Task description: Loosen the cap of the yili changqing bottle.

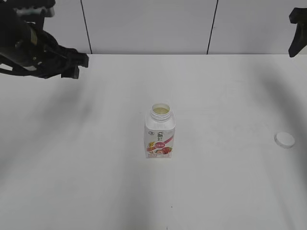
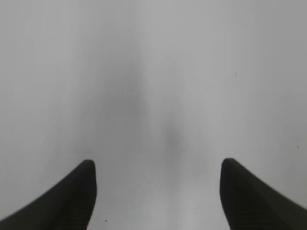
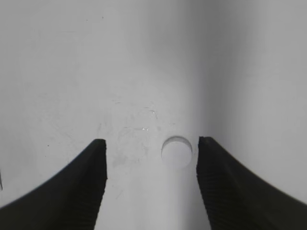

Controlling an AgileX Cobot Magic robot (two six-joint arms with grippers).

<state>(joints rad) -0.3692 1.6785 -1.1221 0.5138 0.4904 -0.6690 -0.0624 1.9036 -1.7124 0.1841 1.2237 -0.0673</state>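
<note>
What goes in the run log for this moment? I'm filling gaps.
bottle: upright, neck open | cap: off, lying on table | left gripper: open, empty | right gripper: open, above cap

- One yili changqing bottle [image 1: 160, 131] stands on the table [image 1: 96, 167].
- One cap [image 1: 284, 139] lies on it.
- Two grippers: left gripper [image 2: 156, 191], right gripper [image 3: 149, 167].

I saw the right gripper [image 1: 297, 31] cut off by the exterior view's upper right edge. The left gripper [image 1: 72, 64] was motion-blurred near the counter's far left corner. The yili changqing bottle [image 1: 159, 134] label text was too small to read.
</note>
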